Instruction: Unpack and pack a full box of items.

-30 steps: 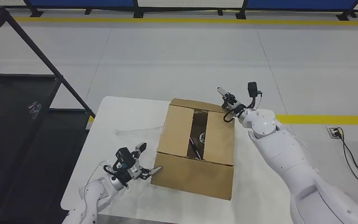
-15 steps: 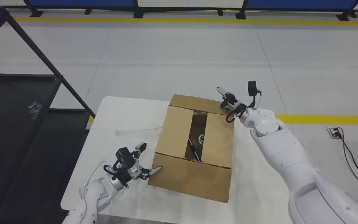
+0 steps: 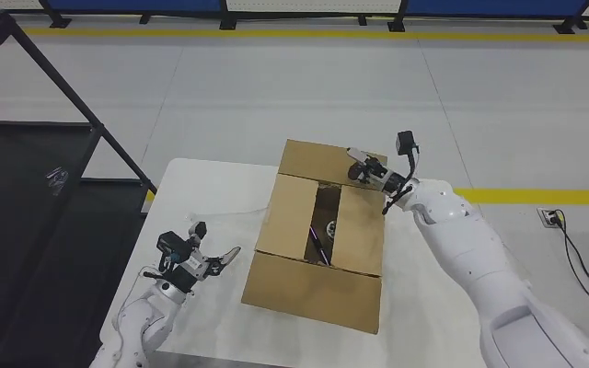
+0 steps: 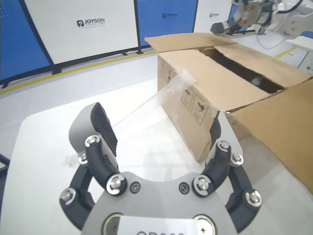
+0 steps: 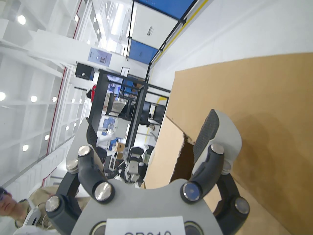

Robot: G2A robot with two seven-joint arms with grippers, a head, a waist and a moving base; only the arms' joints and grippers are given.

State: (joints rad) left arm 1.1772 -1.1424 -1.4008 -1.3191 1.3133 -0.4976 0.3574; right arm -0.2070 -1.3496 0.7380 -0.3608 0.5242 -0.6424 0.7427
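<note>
You've one box [image 3: 290, 216] on the bench [image 3: 193, 184] and two pairs of released jaws; the top view adds a purple stick [image 3: 318, 247] inside.

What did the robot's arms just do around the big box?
The left gripper backed away from the cardboard box, open. The right gripper swung in over the box's far end, where the far flap has lifted. Nothing was grabbed. The long top flaps stayed put.

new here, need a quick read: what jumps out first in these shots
A big cardboard box sits on the white table, its top flaps parted over a dark gap. The right gripper, open, hangs over its far flap; the left gripper, also open, hovers beside the box's left side.
</note>
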